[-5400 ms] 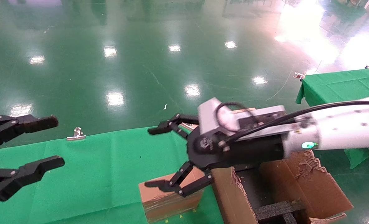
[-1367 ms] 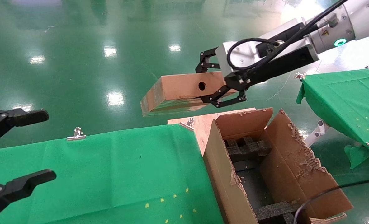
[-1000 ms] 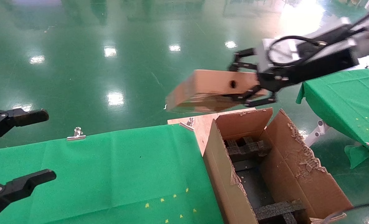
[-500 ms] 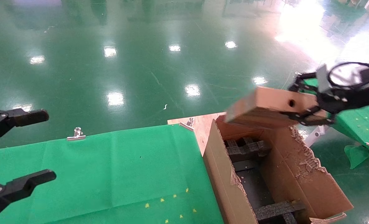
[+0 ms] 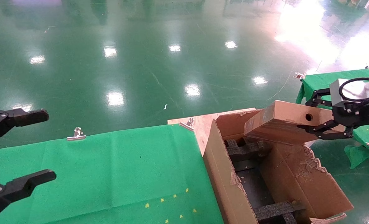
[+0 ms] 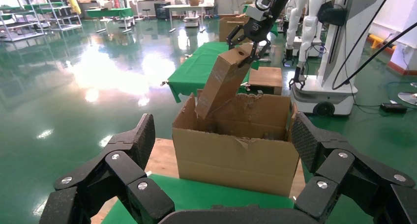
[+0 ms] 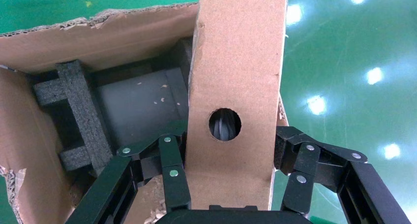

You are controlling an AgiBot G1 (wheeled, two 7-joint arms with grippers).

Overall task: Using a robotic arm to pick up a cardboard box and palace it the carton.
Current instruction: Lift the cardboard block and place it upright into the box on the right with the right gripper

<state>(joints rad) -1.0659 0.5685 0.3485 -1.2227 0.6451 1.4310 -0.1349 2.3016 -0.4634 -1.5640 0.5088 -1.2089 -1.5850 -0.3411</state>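
My right gripper [image 5: 323, 116] is shut on the small brown cardboard box [image 5: 284, 126], fingers clamped on both its sides just behind its round hole [image 7: 224, 124]. The box hangs tilted, its free end dipping over the far end of the large open carton [image 5: 224, 174]. In the right wrist view the box [image 7: 236, 76] sits between my fingers [image 7: 169, 172] above the carton's black foam inserts [image 7: 81, 111]. The left wrist view shows the box [image 6: 223, 81] slanting into the carton [image 6: 236, 157] from above. My left gripper [image 5: 22, 152] is open and empty at the left edge.
A green-clothed table [image 5: 109, 174] lies left of the carton, with a metal clip [image 5: 76, 134] on its far edge. A second green table [image 5: 343, 84] stands at the right behind my right arm. The carton's torn right flap [image 5: 309, 177] leans outward. Shiny green floor beyond.
My right gripper has carried the box from the left green table to the right, so its free end now dips over the carton. The left gripper has stayed still.
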